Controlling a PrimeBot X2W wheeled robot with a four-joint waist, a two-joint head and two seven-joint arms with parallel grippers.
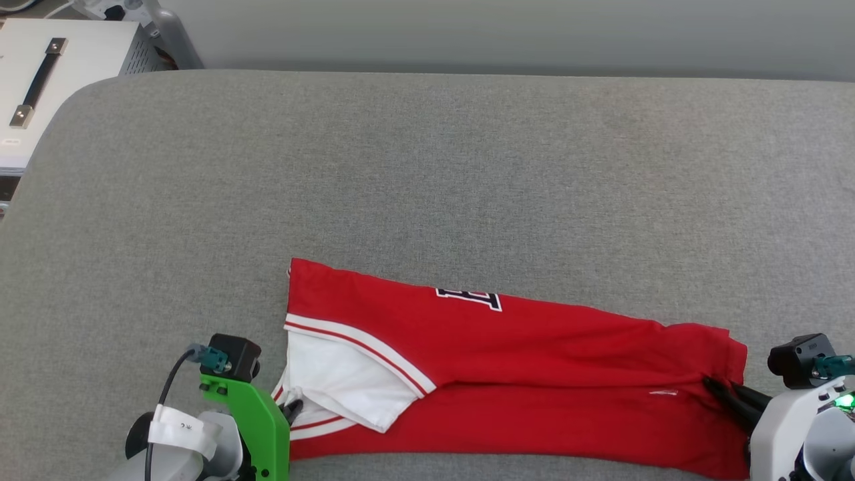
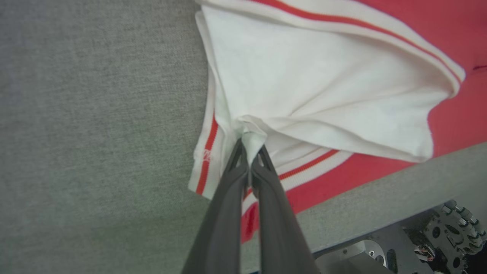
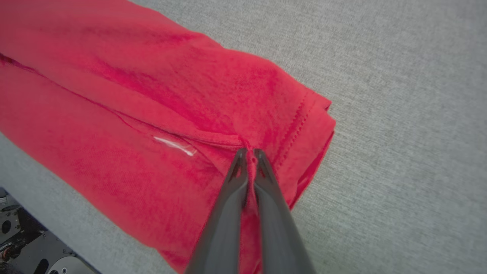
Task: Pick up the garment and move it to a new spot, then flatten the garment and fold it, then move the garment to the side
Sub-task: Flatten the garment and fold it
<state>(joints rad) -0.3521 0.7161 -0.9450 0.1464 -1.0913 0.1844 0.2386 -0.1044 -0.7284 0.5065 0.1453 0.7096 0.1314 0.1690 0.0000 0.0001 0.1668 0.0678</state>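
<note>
The garment [image 1: 507, 374] is a red T-shirt with a white sleeve and striped trim. It lies folded lengthwise near the front edge of the grey table [image 1: 427, 174], with part of a black print along its far fold. At its left end my left gripper [image 1: 292, 409] is shut on a pinch of white sleeve cloth [image 2: 251, 133]. In the left wrist view the left gripper [image 2: 251, 150] has that cloth between its tips. My right gripper [image 1: 712, 385] is shut on red cloth near the hem at the right end. The right wrist view has the right gripper [image 3: 248, 153] pinching the red garment [image 3: 152, 114] beside the stitched hem.
A white case [image 1: 53, 80] with a black handle stands beyond the table's far left corner. The grey padded surface stretches wide behind the garment. The robot's base [image 2: 418, 243] lies below the table's front edge.
</note>
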